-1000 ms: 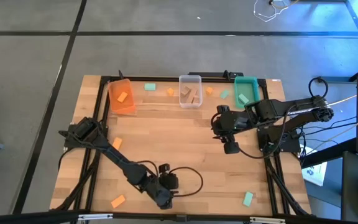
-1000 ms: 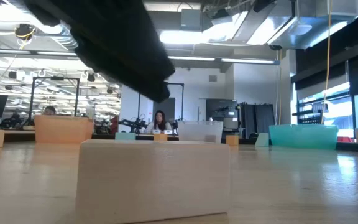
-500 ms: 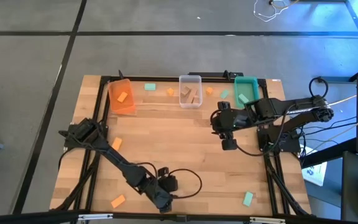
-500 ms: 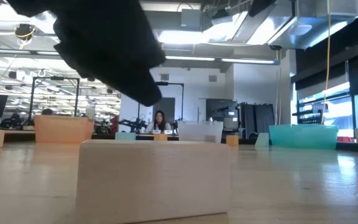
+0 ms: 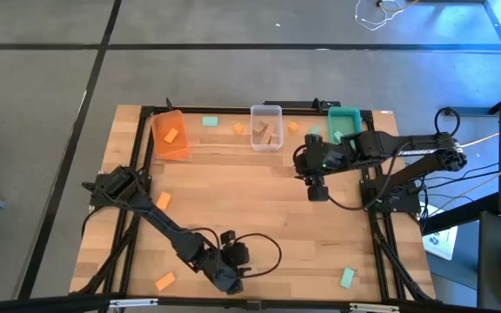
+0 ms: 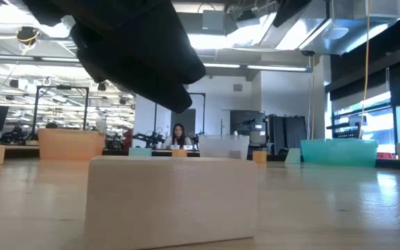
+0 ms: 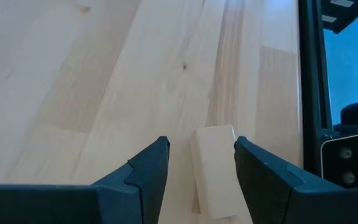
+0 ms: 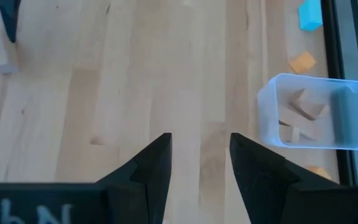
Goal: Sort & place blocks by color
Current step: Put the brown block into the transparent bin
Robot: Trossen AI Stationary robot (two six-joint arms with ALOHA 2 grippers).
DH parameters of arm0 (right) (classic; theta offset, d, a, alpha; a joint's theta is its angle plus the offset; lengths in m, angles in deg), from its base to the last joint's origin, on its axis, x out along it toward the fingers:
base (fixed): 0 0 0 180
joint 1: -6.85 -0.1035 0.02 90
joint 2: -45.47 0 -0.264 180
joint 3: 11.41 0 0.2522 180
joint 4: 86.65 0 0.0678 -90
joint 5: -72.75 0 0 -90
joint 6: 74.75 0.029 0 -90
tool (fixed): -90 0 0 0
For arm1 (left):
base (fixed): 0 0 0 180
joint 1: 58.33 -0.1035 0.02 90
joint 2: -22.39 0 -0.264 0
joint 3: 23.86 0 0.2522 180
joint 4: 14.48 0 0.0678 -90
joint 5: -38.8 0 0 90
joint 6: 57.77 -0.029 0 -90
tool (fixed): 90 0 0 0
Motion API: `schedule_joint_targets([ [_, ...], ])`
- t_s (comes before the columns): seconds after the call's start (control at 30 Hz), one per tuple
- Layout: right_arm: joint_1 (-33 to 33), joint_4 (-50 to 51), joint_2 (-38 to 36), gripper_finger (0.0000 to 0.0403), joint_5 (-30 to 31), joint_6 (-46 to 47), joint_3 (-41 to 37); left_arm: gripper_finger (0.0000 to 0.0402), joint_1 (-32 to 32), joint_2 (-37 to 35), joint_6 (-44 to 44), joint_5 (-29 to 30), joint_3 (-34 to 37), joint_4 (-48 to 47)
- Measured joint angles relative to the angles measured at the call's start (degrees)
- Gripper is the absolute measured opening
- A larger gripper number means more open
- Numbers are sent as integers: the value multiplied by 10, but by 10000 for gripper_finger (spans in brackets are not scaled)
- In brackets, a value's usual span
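The bench (image 5: 259, 209) was seen with three bins at its far edge: orange (image 5: 170, 135), clear (image 5: 266, 127) and teal (image 5: 344, 124). The left end effector (image 7: 201, 165) was held low at the near edge, open, holding nothing, with a plain wood block (image 7: 213, 168) lying between its fingers, long axis along them. The right end effector (image 8: 199, 163) was open and empty, near the clear bin. About eight loose blocks were counted.

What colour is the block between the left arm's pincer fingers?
Plain light wood. The block shows best in the left wrist view, lying between the open left pincer.
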Motion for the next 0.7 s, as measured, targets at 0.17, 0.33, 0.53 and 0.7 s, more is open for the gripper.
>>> schedule_joint_targets([
  [0.17,6,0,0,163,0,0,0,173,6,30,14,-26,0,21],
  [0.33,6,-1,0,163,0,0,0,173,10,54,13,-13,-1,24],
  [0.53,6,-3,0,163,0,1,0,173,13,64,23,-12,-1,27],
  [0.7,6,-7,0,163,0,9,0,173,14,63,23,-13,-1,1],
])
